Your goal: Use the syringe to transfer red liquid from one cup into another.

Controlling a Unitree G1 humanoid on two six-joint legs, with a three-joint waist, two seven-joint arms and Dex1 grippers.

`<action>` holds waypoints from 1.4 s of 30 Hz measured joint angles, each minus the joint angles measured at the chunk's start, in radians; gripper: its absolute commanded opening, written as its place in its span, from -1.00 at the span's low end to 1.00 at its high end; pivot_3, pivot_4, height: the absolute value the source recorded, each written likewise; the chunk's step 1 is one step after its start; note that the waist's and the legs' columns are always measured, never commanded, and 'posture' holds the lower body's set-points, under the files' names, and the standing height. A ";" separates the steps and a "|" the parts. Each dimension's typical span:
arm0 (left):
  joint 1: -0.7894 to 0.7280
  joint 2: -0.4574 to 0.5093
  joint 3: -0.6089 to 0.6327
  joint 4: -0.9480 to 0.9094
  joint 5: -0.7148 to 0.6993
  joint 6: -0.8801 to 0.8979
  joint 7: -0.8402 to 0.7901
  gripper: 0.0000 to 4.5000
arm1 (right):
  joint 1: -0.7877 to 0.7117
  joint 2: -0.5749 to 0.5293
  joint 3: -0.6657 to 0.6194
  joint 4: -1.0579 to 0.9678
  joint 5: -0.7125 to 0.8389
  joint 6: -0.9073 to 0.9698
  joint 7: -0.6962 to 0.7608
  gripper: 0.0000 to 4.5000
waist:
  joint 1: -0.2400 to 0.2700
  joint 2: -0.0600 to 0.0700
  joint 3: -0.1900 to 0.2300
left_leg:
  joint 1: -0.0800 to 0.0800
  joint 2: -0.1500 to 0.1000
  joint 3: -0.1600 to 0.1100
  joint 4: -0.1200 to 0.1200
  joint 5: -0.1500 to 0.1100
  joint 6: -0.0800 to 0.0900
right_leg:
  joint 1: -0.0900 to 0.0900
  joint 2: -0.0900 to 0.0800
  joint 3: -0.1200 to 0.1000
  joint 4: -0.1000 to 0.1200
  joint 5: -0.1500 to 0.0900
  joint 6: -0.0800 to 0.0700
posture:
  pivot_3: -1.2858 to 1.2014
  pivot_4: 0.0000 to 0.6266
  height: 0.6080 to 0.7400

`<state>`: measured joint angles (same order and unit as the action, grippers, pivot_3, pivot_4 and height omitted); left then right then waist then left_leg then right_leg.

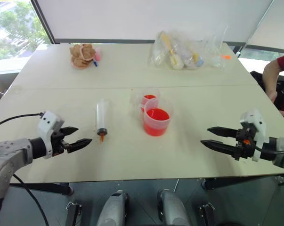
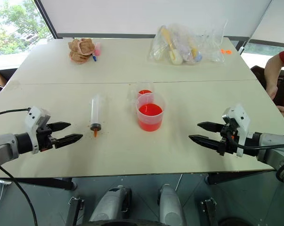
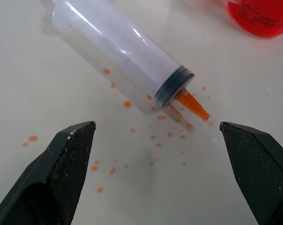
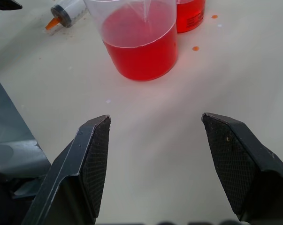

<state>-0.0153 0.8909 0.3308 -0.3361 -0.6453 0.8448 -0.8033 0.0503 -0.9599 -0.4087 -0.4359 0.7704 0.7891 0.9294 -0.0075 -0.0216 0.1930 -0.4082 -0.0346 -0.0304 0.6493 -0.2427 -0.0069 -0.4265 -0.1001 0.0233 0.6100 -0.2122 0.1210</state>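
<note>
Lying untouched on the desk mid-front, the large clear plastic syringe is beside two red-liquid cups; both grippers, left and right, are spread empty, so the transfer seems unstarted.

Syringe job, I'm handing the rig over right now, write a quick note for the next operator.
Left gripper: open, empty, facing the syringe.
Right gripper: open, empty, facing the cups.
Syringe: lying flat on the table, left of the cups, orange tip toward the robot, barrel looks empty, small red drops on the table around the tip.
Large cup holds red liquid; smaller cup directly behind it also holds some.
Left: pick up the syringe, draw, transfer.
</note>
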 measured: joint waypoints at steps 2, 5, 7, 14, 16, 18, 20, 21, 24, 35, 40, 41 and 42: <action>-0.003 -0.001 0.000 0.001 -0.002 0.003 0.000 0.98 | 0.001 0.001 0.000 0.002 -0.003 -0.004 0.000 0.44 | 0.000 0.000 0.000 | 0.000 0.000 0.000 0.000 0.000 0.000 | 0.000 0.000 0.000 0.000 0.000 0.000 | 0.03 -0.52 0.96; -0.027 -0.015 0.000 0.002 -0.022 0.013 0.001 0.98 | 0.003 0.004 0.000 0.007 -0.009 -0.013 0.000 0.44 | 0.000 0.000 0.000 | 0.000 0.000 0.000 0.000 0.000 0.000 | 0.000 0.000 0.000 0.000 0.000 0.000 | 0.03 -0.52 0.96; -0.029 -0.015 0.000 0.002 -0.020 0.015 0.003 0.98 | 0.003 0.005 0.001 0.008 -0.012 -0.017 0.000 0.44 | 0.000 0.000 0.000 | 0.000 0.000 0.000 0.000 0.000 0.000 | 0.000 0.000 0.000 0.000 0.000 0.000 | 0.03 -0.52 0.96; -0.031 -0.015 -0.003 0.002 -0.009 0.015 0.015 0.98 | 0.002 0.010 0.006 0.010 -0.022 -0.034 0.000 0.44 | 0.000 0.000 0.000 | 0.000 0.000 0.000 0.000 0.000 0.000 | 0.000 0.000 0.000 0.000 0.000 0.000 | 0.03 -0.52 0.96; -0.036 -0.015 -0.004 0.002 -0.009 0.018 0.022 0.98 | 0.002 0.012 0.009 0.011 -0.024 -0.036 0.000 0.44 | 0.000 0.000 0.000 | 0.000 0.000 0.000 0.000 0.000 0.000 | 0.000 0.000 0.000 0.000 0.000 0.000 | 0.03 -0.52 0.96; -0.048 -0.015 -0.004 0.001 -0.013 0.037 0.034 0.98 | -0.001 0.017 0.012 0.012 -0.028 -0.040 0.000 0.44 | 0.000 0.000 0.000 | 0.000 0.000 0.000 0.000 0.000 0.000 | 0.000 0.000 0.000 0.000 0.000 0.000 | 0.03 -0.52 0.96; -0.087 -0.016 -0.003 -0.001 -0.038 0.091 0.057 0.98 | -0.008 0.018 0.017 0.020 -0.034 -0.044 0.000 0.44 | 0.001 0.000 0.000 | 0.000 0.000 0.000 0.000 0.000 0.000 | 0.000 0.000 0.000 0.000 0.000 0.000 | 0.03 -0.52 0.96; -0.124 -0.019 -0.003 -0.001 -0.064 0.134 0.071 0.98 | -0.018 0.018 0.021 0.029 -0.039 -0.050 0.001 0.44 | 0.004 0.000 0.000 | 0.000 -0.001 0.000 0.001 0.000 0.000 | 0.000 0.000 0.000 0.000 0.000 0.000 | 0.03 -0.52 0.96; -0.296 0.027 -0.041 -0.002 -0.122 0.302 0.114 0.98 | -0.087 0.017 0.037 0.041 -0.038 -0.059 0.009 0.44 | 0.005 -0.001 0.001 | 0.000 -0.001 0.000 0.002 0.000 0.000 | 0.000 0.001 -0.001 0.001 0.000 0.001 | 0.03 -0.52 0.96; -1.066 -0.099 -0.423 0.610 0.012 0.761 0.327 0.98 | -0.517 0.010 0.165 0.020 0.009 -0.085 0.071 0.44 | -0.008 -0.002 0.001 | 0.000 -0.004 -0.001 0.001 0.000 0.000 | 0.000 0.003 -0.002 0.004 0.002 0.007 | 0.03 -0.52 0.96; -1.165 -0.216 -0.517 0.895 0.160 0.722 0.375 0.98 | -0.561 0.072 0.239 -0.038 0.019 -0.094 0.057 0.44 | -0.004 -0.002 0.001 | -0.001 -0.004 -0.001 -0.001 0.000 0.000 | -0.002 0.003 -0.002 0.004 0.002 0.007 | 0.03 -0.52 0.96; -1.171 -0.243 -0.527 0.943 0.183 0.697 0.373 0.98 | -0.564 0.079 0.244 -0.051 0.019 -0.099 0.050 0.44 | -0.003 -0.002 0.001 | -0.002 -0.004 -0.001 -0.001 0.000 0.000 | -0.002 0.002 -0.002 0.004 0.002 0.007 | 0.03 -0.52 0.96; -1.173 -0.270 -0.537 0.992 0.203 0.671 0.371 0.98 | -0.567 0.084 0.247 -0.063 0.020 -0.099 0.042 0.44 | -0.001 -0.002 0.001 | -0.002 -0.004 -0.001 -0.001 0.000 0.000 | -0.002 0.002 -0.002 0.004 0.002 0.007 | 0.03 -0.52 0.96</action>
<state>-1.1888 0.6213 -0.2063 0.6561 -0.4419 1.5158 -0.4328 -0.5171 -0.8764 -0.1614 -0.4994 0.7902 0.6899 0.9715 -0.0084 -0.0234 0.1940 -0.4100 -0.0389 -0.0315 0.6485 -0.2424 -0.0068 -0.4283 -0.0979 0.0210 0.6143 -0.2103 0.1277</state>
